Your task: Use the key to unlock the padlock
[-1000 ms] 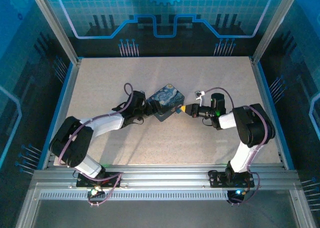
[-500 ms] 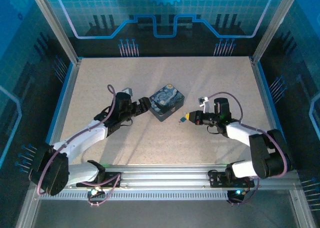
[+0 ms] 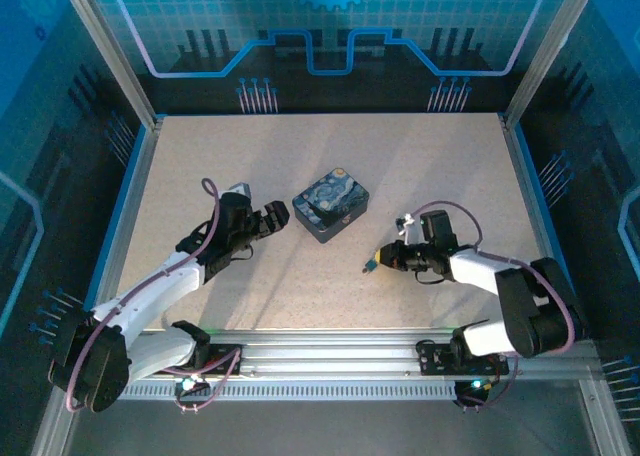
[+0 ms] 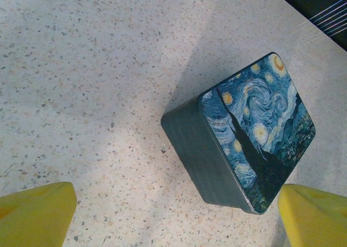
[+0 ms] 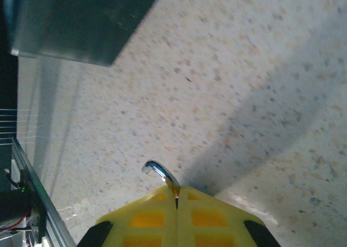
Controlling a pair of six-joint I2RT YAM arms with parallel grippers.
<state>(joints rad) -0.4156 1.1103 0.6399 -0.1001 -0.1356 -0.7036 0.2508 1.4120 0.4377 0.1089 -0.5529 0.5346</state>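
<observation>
Since your right gripper [image 5: 177,192] is pinched shut on the padlock [image 5: 158,172], with just the shackle's curl poking out at lower centre of the wrist view, the hold looks thin. A knock against the table [image 5: 244,68] could twist it or drop it. Your left gripper [image 3: 273,217], centre left, gapes wide and empty, facing the tin [image 4: 255,133].

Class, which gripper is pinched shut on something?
The right gripper: its yellow fingers meet on the silvery shackle of the padlock. The left gripper stands wide open, holding nothing.
</observation>
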